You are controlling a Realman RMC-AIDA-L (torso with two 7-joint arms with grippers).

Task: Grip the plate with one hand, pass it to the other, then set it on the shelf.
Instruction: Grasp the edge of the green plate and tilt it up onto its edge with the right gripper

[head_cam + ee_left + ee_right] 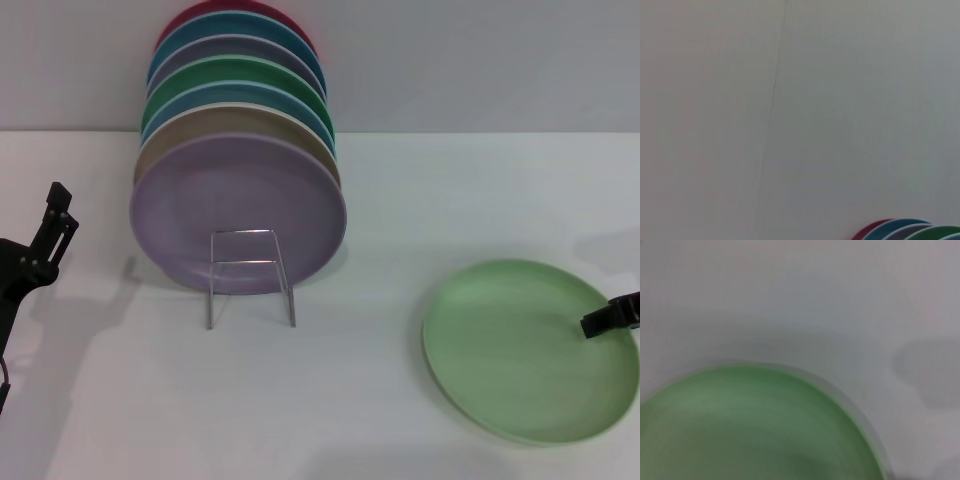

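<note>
Head view: pale green plate [528, 348] flat on worktop [330, 400], lower right; right gripper [610, 318] over its rim, only its tip showing; cannot tell if it grips. Left gripper [52, 225] idle, mid-left, fingers open. Wire plate rack [250, 275] nearly full.
Left wrist view: stacked plate rims only.
Right wrist view: plate [755, 430] rim, no fingers showing.

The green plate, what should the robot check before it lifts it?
1. Plate lies flat on the table, alone: ok.
2. Right gripper is over the plate's right edge: ok.
3. Right gripper has hold of the plate: cannot tell, only its tip shows.
4. Left gripper waits at the table's left side, away from the rack: ok.
5. Left gripper holds nothing: ok.
6. Free slot in the rack in front of the lilac plate: cannot tell.
</note>
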